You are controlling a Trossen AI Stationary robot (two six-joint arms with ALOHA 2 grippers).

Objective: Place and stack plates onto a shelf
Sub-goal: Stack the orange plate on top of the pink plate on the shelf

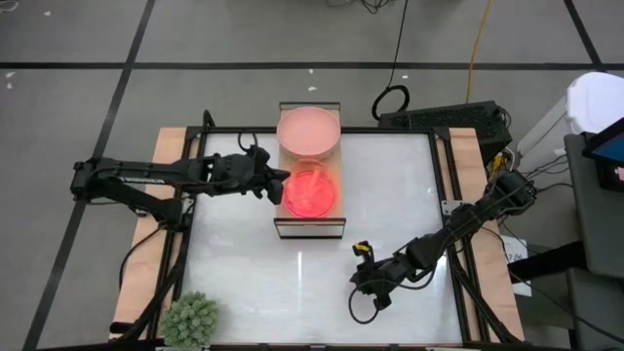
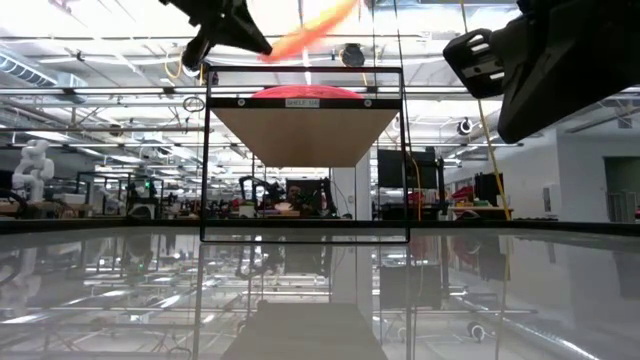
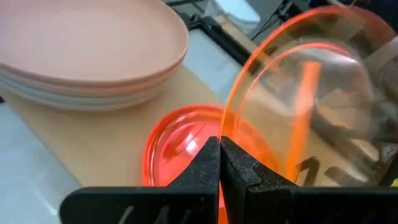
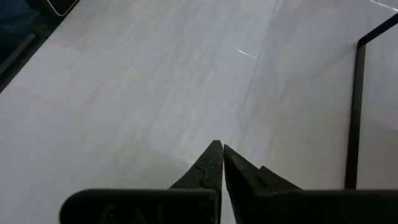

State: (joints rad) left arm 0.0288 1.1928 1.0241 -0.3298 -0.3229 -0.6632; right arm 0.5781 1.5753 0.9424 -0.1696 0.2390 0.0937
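Orange and see-through, a small plate [image 3: 311, 93] is pinched at its rim between the closed fingers of the left gripper [image 3: 220, 149], which holds it tilted on edge above the shelf [image 1: 310, 222]. In the low view the same plate [image 2: 315, 28] slants upward above the shelf's top rail, clear of the board.

Shelf: a light-wood board on a thin black frame, standing at the far middle of the table [image 1: 390, 195]. Its far half carries a stack of large dusty-pink plates [image 1: 308, 130]. Its near half carries small bright pink plates [image 1: 312, 192], lying flat. The left wrist view shows the pink stack [image 3: 87, 50] and the small plates [image 3: 180, 146] side by side on the board; whether they touch cannot be told.

Left arm: reaches in from the table's left edge, with the gripper at the left rim of the small pink plates when seen from above.

Right gripper [image 1: 369, 265]: fingers shut together with nothing between them, above bare white tabletop near the front right, well apart from the shelf.

Other item: a spiky green plant ball [image 1: 190, 317] at the front left corner of the table.
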